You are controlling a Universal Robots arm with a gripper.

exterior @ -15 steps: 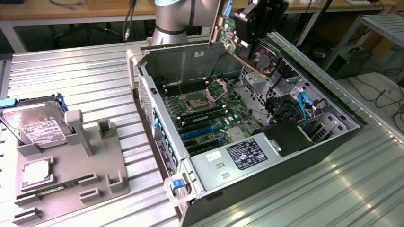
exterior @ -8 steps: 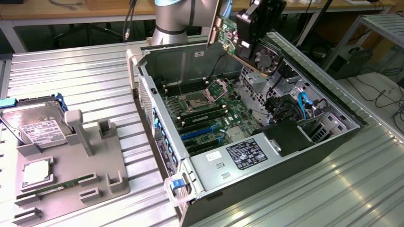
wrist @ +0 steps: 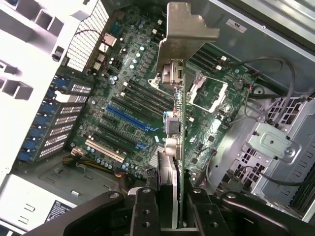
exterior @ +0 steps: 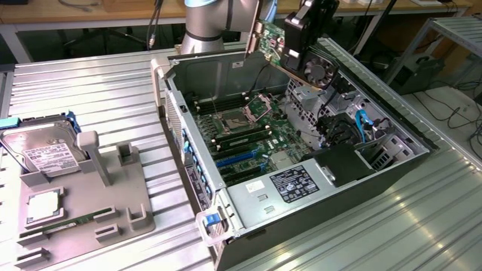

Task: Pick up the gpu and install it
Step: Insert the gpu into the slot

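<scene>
In the exterior view the arm reaches in from the top edge. Its black tool is clamped on the graphics card, which hangs in the air above the far part of the open computer case. The card is tilted, with its green board facing the exterior view's left and a round fan on its lower, dark part. The case lies on its side on the ribbed metal tabletop. Inside it the motherboard is exposed, with blue slots toward the near side and a silver power supply with a black label at the near end. Well apart from the case, at the exterior view's left, a grey holder carries a hard drive, a square processor chip and 1 narrow green memory stick.

In the wrist view the graphics card is seen edge-on, running straight out from the tool. The 2 dark fingers press against its 2 faces, so the tool is closed narrow on the card. The silver bracket sits at the end of the card farthest from the tool. Beyond the card lies the motherboard, with a long blue slot, a white slot and an open processor socket. The card is held clear of the board and sits in none of the slots. A grey metal drive cage with cables around it stands beside the board
</scene>
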